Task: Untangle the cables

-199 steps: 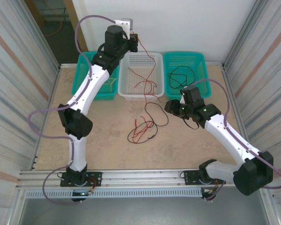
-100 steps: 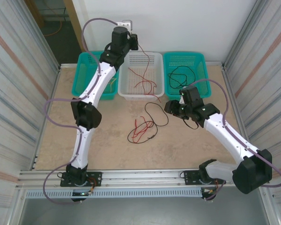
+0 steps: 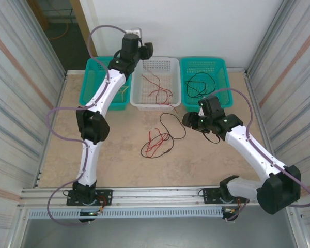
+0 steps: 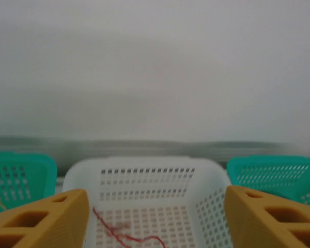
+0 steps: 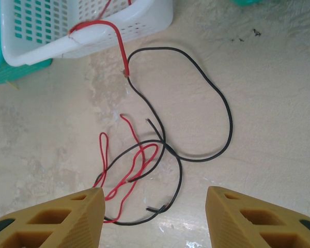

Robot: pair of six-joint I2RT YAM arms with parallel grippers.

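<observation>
Tangle: red and black cables [image 3: 156, 143] lie looped together on the middle of the table [image 3: 113, 160], on the near side of the white basket [image 3: 138, 95].
Tangle to right gripper: in the right wrist view the knot lies on the table just ahead of the right gripper [image 5: 155, 206], nearer its left-hand finger, not touching it.
Red lead: one red cable [image 5: 119, 39] hangs over the basket's near rim and meets a wide black loop [image 5: 219, 98] on the table.
Sorted cables: a red strand [image 3: 157, 92] lies inside the white basket; a black cable [image 3: 199, 84] is curled in the right teal basket [image 3: 219, 64].
Right gripper: spread wide, nothing between the fingers.
Left gripper [image 4: 156, 206]: fingers wide apart and empty, raised over the white basket's far end, with the red strand on the basket floor below it.
Left arm: stretched long from the near edge, elbow over the left half of the table, wrist level and facing the wall [image 4: 155, 67].
Right arm: reaches from the near right corner diagonally toward the middle, wrist tipped down at the table.
</observation>
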